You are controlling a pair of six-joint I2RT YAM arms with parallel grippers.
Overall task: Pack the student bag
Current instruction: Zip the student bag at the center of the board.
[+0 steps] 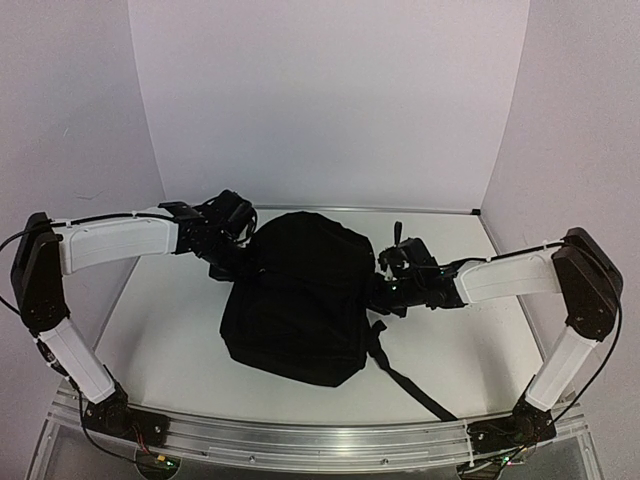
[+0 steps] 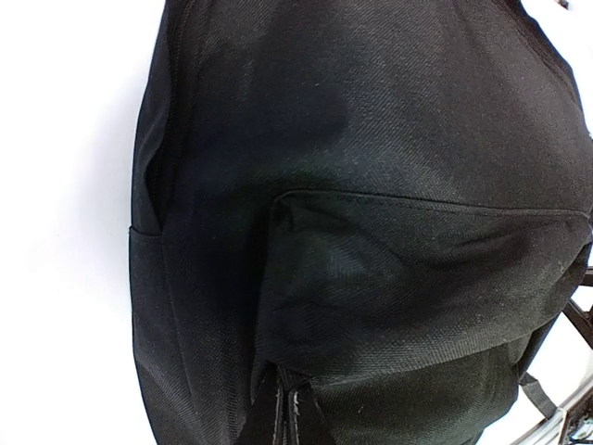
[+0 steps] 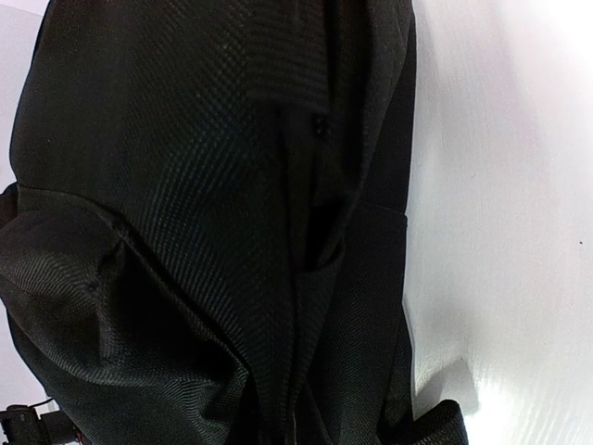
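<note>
The student bag (image 1: 300, 300) lies mid-frame on the bench (image 1: 170, 330) in the overhead view, with a strap (image 1: 412, 388) trailing to the lower right. That view shows the left fingers (image 1: 238, 260) at its upper-left edge and the right fingers (image 1: 382, 288) at its right edge. Both wrist views show little but black fabric, but the left one shows the left fingers closed together; I cannot tell whether the right pair is open or closed.
</note>
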